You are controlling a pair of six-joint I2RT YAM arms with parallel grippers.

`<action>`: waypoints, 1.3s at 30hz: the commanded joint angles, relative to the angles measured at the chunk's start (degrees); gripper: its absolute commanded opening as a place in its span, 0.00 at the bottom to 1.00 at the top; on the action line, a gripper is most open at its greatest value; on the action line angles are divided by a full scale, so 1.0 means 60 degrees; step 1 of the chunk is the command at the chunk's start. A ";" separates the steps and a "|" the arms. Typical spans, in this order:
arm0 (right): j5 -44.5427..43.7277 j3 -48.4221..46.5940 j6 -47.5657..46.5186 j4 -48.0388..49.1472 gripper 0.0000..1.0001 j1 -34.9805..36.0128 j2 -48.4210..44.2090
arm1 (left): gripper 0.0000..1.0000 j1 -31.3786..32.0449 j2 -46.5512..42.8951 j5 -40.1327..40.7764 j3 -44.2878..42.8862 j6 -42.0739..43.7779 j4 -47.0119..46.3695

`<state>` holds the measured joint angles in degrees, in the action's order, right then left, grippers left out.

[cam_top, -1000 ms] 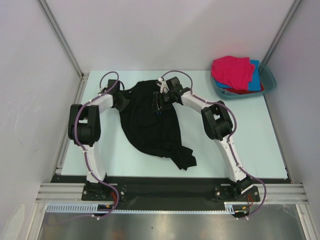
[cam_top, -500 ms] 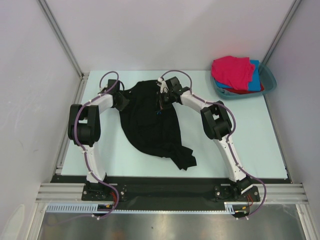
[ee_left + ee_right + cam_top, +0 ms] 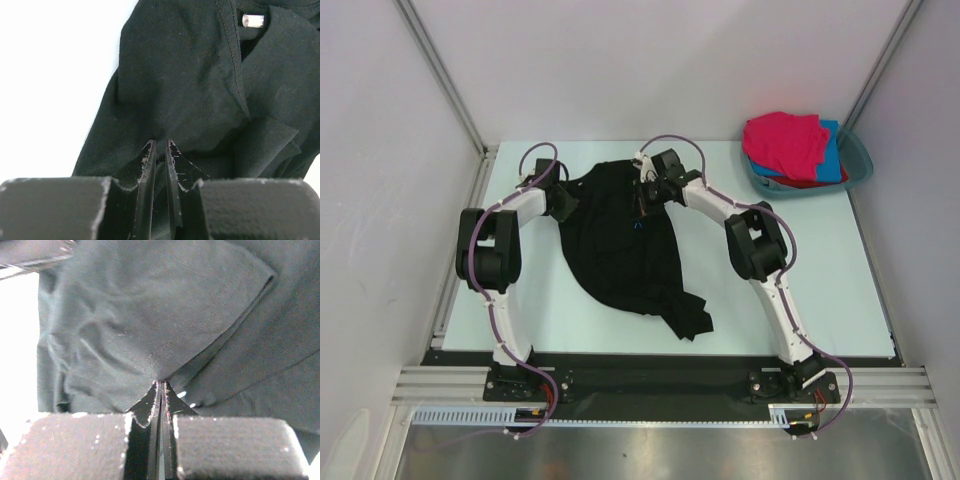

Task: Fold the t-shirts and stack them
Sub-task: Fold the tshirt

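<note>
The large black t-shirt [image 3: 620,255] lies crumpled on the pale table between both arms, a twisted end trailing toward the front. My left gripper [image 3: 565,200] is at its left edge, shut on a fold of the black cloth [image 3: 175,75]; the fold sits between the narrow jaws of that gripper [image 3: 160,145]. My right gripper [image 3: 642,198] is over the shirt's upper middle. In the right wrist view this gripper [image 3: 161,383] pinches a peak of the black cloth [image 3: 150,315]. The magenta-pink t-shirt [image 3: 782,140], the blue one [image 3: 832,150] and the red one [image 3: 810,182] are piled in the basin.
The teal basin [image 3: 863,160] stands at the back right corner of the table. Grey walls and metal posts [image 3: 440,75] close in the back and sides. A black strip [image 3: 640,372] runs along the table's front edge by the arm bases.
The right gripper has shut on the black shirt's cloth, and its wrist has shifted slightly toward the back. The left arm and its grip have not moved.
</note>
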<state>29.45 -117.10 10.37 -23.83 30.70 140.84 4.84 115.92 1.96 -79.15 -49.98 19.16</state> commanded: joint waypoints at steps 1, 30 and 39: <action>-0.0265 -0.0098 -0.0322 -0.0041 0.00 0.0055 -0.1162 | 0.18 -0.0074 -0.0511 0.0128 0.0067 0.0053 -0.0175; -0.3429 0.2215 0.0366 -0.0616 0.15 0.0055 -0.2539 | 0.18 -0.0089 -0.0438 0.0114 0.0023 0.0082 -0.0131; -0.3386 0.1764 -0.0160 -0.0290 0.42 -0.0106 -0.2672 | 0.18 -0.0104 -0.0701 0.0318 0.0111 0.0199 -0.0248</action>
<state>9.34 -103.24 11.55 -28.03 30.61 128.27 4.82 115.70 2.44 -78.96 -49.87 19.14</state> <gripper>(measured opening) 0.414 0.182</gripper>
